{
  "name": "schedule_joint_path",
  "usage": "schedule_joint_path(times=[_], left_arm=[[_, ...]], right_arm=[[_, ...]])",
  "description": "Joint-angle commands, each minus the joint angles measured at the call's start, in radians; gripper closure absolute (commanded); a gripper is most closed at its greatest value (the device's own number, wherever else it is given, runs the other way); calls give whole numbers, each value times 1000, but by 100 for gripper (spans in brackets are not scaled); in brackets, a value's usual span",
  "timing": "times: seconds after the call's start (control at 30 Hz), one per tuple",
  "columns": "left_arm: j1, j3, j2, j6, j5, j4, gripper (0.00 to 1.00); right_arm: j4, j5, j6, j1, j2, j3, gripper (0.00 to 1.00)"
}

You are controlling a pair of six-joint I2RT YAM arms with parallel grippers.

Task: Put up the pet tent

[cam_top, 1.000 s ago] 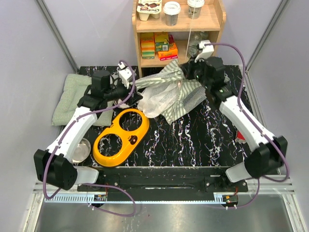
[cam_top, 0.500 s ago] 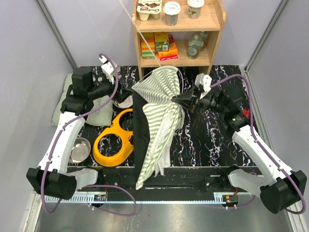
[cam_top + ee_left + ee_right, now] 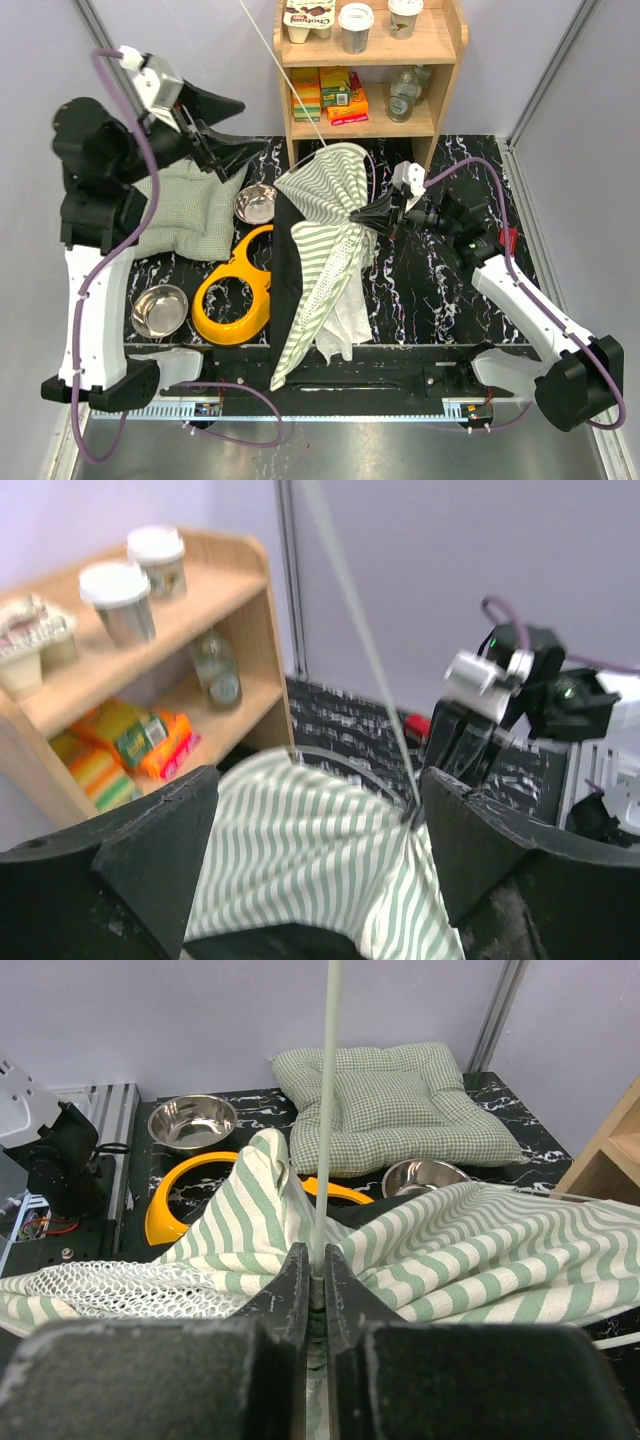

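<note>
The pet tent (image 3: 330,240), sage-green and white striped with a white mesh panel and dark underside, hangs from mid-table down to the near edge. A thin white pole (image 3: 285,65) rises out of it toward the upper left. My right gripper (image 3: 362,213) is shut on the pole's base at the bunched fabric; the right wrist view shows the jaws (image 3: 317,1270) pinching the pole (image 3: 327,1110) above the stripes (image 3: 480,1250). My left gripper (image 3: 250,125) hovers high over the back left, open and holding nothing. In its wrist view (image 3: 315,850) the tent (image 3: 300,850) lies well beyond the fingers.
A green quilted cushion (image 3: 185,215) lies at back left. Steel bowls sit beside it (image 3: 257,203) and at front left (image 3: 158,310). The yellow bowl holder (image 3: 235,290) is partly under the tent. A wooden shelf (image 3: 370,70) with cups and boxes stands at the back.
The left gripper let go of the tent, opened wider and rose up and back to the left. The tent, bunched at the back a second ago, now hangs spread toward the near edge.
</note>
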Motion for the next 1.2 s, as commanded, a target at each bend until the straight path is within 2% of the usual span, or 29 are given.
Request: schedule_joint_path(times=[0.0,0.1,0.23,0.33,0.5,0.63,0.7,0.83,0.97,1.0,1.1,1.17], left_arm=[[2,148,54,-191,39,106,12],[2,199,103,-300,-4,205,8],[2,233,165,-458,17,386,7],[2,279,200,-517,13,434,8],[0,338,240,-560,-19,465,14],[-14,323,251,-627,36,554,20],[-26,326,249,-629,50,554,29],[-29,340,252,-643,59,563,59],[-29,320,248,-641,73,568,94],[-29,308,243,-636,73,566,100],[-35,247,229,-620,73,557,100],[-60,178,219,-565,61,526,100]], right_arm=[[-122,-22,-33,7,23,-33,100],[-128,-18,-39,7,22,-34,100],[-133,-20,-39,10,25,-34,100],[-139,-17,-40,13,33,-34,100],[-156,-18,-49,19,59,-22,100],[-168,-12,-54,21,74,-16,100],[-169,-12,-56,21,83,-13,100],[-179,-8,-63,21,96,-7,100],[-191,-5,-72,19,97,-7,100],[-194,-2,-74,22,94,-7,100],[-191,20,-68,22,88,-5,98],[-165,47,-31,22,77,-2,81]])
